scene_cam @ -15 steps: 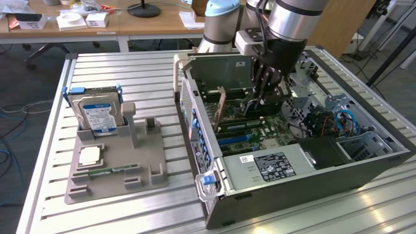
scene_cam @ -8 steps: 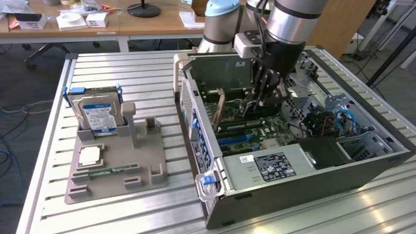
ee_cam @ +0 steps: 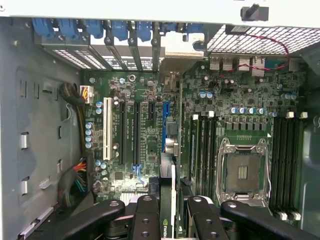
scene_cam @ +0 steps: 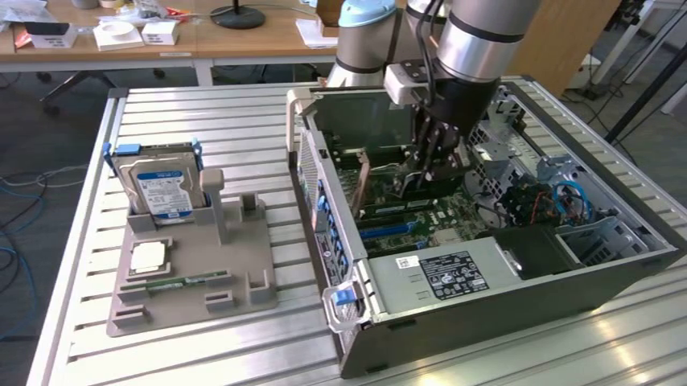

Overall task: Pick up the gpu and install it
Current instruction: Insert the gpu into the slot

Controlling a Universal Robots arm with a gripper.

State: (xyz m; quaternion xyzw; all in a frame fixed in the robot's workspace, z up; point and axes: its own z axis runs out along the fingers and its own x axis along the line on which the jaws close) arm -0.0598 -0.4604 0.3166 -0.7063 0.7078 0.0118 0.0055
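The gpu [ee_cam: 172, 200] hung edge-on inside the open computer case [scene_cam: 516, 297], just over the motherboard [ee_cam: 145, 125] and roughly in line with the blue slot [ee_cam: 165, 125]. The fingers [ee_cam: 145, 220] were closed narrow across its two flat faces. It looked a light, stiff card, but thin and fragile, I'd say: best pinched near the upper edge as here, clear of the contact edge, and kept upright so it wouldn't flex or snag. The case lay on its side on the slatted surface [scene_cam: 215, 112].
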